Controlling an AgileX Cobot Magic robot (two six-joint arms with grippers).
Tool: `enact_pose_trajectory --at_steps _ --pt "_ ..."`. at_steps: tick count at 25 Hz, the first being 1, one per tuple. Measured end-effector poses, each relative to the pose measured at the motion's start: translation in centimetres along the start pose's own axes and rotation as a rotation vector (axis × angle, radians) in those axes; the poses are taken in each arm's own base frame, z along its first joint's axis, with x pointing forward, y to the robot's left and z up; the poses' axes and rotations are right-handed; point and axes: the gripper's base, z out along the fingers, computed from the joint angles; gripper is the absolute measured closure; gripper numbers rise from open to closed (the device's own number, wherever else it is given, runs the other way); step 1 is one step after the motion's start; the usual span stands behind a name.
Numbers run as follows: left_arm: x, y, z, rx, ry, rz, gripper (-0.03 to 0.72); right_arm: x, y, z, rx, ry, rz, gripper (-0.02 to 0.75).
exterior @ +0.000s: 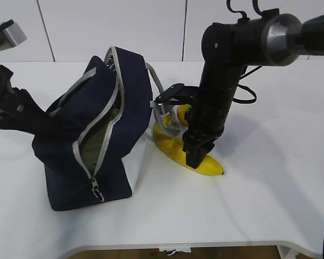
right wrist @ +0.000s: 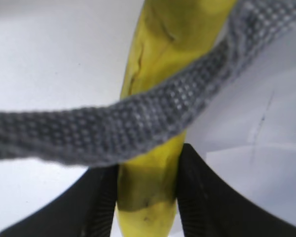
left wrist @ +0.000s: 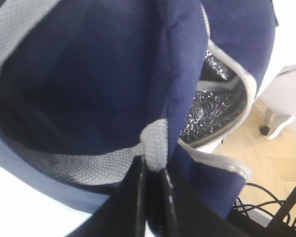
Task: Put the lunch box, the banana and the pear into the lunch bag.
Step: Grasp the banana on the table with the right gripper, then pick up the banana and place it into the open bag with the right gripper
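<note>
The navy lunch bag (exterior: pixel 97 135) stands tilted on the table with its zipper open. My left gripper (left wrist: pixel 155 173) is shut on the bag's grey webbing (left wrist: pixel 155 143) and holds that side up. The banana (exterior: pixel 208 164) lies on the table right of the bag, and a grey handle (right wrist: pixel 113 128) is draped across it. My right gripper (right wrist: pixel 147 192) has both fingers pressed against the banana (right wrist: pixel 177 39) near its end. A yellow patch (exterior: pixel 182 111) behind the right arm may be the pear; I cannot tell. The lunch box is out of view.
Silver foil lining (left wrist: pixel 212 108) shows inside the open bag mouth. The white table (exterior: pixel 270 205) stretches to the right and front of the banana. The right arm (exterior: pixel 221 81) reaches down from the upper right.
</note>
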Motion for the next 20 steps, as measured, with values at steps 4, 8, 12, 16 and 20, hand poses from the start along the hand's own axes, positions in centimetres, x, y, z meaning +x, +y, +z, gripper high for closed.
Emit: enact_pose_trajectory --at_steps 4,8,12,16,20 --pt "0.0 0.0 0.0 0.000 0.000 0.000 0.683 0.0 0.1 -0.2 -0.004 0.001 0.038 0.474" --pt "0.0 0.0 0.0 0.000 0.000 0.000 0.683 0.3 0.3 -1.1 0.012 0.010 0.087 0.474" --pt "0.0 0.0 0.0 -0.001 0.001 0.001 0.683 0.7 0.6 -2.4 0.036 0.007 0.121 0.474" --pt "0.0 0.0 0.0 -0.001 0.001 0.001 0.683 2.0 1.6 -3.2 0.033 0.021 0.135 0.475" --pt "0.0 0.0 0.0 -0.001 0.001 0.001 0.683 3.7 3.0 -4.3 0.029 0.032 0.139 0.475"
